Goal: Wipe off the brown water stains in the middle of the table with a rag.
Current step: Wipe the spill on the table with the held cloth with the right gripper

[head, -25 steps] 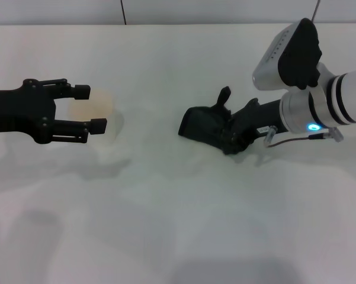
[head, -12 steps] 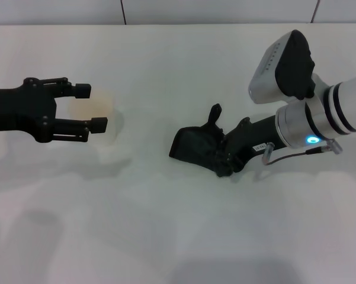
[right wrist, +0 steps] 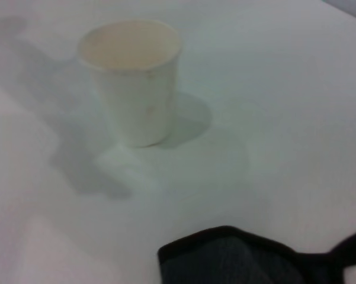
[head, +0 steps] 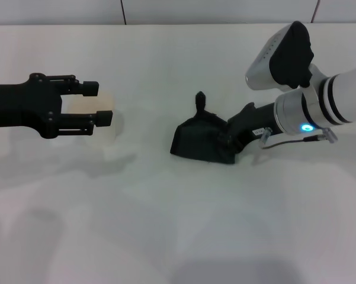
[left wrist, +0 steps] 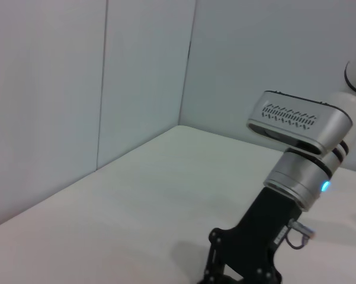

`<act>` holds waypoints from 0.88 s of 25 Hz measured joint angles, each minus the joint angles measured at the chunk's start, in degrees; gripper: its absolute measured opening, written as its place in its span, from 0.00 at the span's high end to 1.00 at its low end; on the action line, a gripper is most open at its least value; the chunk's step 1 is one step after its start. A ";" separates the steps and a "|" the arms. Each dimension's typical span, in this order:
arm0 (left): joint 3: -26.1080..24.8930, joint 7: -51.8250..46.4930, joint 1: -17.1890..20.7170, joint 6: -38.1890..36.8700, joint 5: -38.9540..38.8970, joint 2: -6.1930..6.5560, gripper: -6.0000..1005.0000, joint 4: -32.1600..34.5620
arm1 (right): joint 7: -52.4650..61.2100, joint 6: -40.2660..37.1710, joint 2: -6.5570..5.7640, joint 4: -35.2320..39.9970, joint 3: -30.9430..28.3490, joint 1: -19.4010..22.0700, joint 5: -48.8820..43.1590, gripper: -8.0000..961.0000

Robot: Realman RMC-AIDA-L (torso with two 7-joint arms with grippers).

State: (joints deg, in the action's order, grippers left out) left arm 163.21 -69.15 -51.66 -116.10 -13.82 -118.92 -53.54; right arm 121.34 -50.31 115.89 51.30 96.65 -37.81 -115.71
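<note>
One dark rag [head: 199, 141] lies bunched on the white worktop [head: 178, 225], grasped by the right hand [head: 225, 141]; one white cup [right wrist: 132, 80] stands beyond it, just past the left hand [head: 100, 103], whose two fingers are spread. No brown stain can be made out.

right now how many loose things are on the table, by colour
black: 1, the rag, pressed on the table by the right gripper
white: 1, the paper cup, upright, beside the open left gripper
brown: 0, no brown water stains visible in any view
total: 2
</note>
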 joint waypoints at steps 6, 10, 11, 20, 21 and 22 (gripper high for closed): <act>0.00 -0.02 -0.03 0.09 0.31 0.00 0.25 0.02 | 0.74 2.18 0.03 -0.48 -0.23 -0.19 0.36 0.91; 0.00 -0.57 0.06 0.15 0.38 0.00 0.26 0.00 | 1.99 3.71 0.04 -0.39 -0.33 -0.23 0.39 0.91; 0.00 -0.82 0.11 0.18 0.35 0.01 0.26 -0.09 | 2.13 3.95 0.04 -0.37 -0.35 -0.23 0.39 0.91; 0.00 -2.07 0.06 0.27 0.16 0.00 0.23 -0.38 | 3.95 5.54 -0.03 -0.71 -0.42 -1.13 0.42 0.91; 0.00 -2.18 0.04 0.27 0.29 0.00 0.23 -0.40 | 4.08 5.83 0.01 -0.73 -0.42 -1.25 0.44 0.91; 0.00 -2.21 0.04 0.27 0.37 0.00 0.22 -0.41 | 4.33 6.23 0.03 -0.75 -0.42 -1.46 0.46 0.91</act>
State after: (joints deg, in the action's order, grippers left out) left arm 163.21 -71.36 -51.62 -115.83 -13.44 -118.91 -53.95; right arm 125.68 -44.09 115.92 50.56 96.23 -39.27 -115.24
